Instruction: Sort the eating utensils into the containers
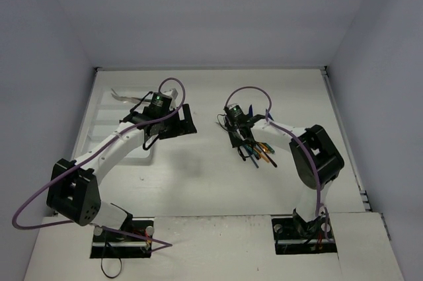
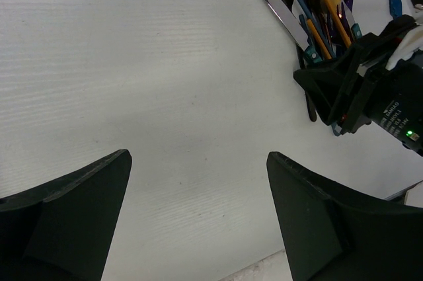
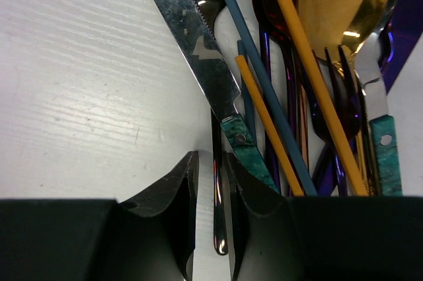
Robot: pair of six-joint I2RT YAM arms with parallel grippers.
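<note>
One outermost handle (image 3: 217,155) sits inside the right end effector (image 3: 212,228).

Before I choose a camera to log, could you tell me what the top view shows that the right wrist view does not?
Only the top view shows the white tray at far left, with a silver utensil at its far end. Only the right wrist view shows the serrated blade of the knife and the right gripper straddling one slim handle. Both show the heap of coloured utensils.
</note>
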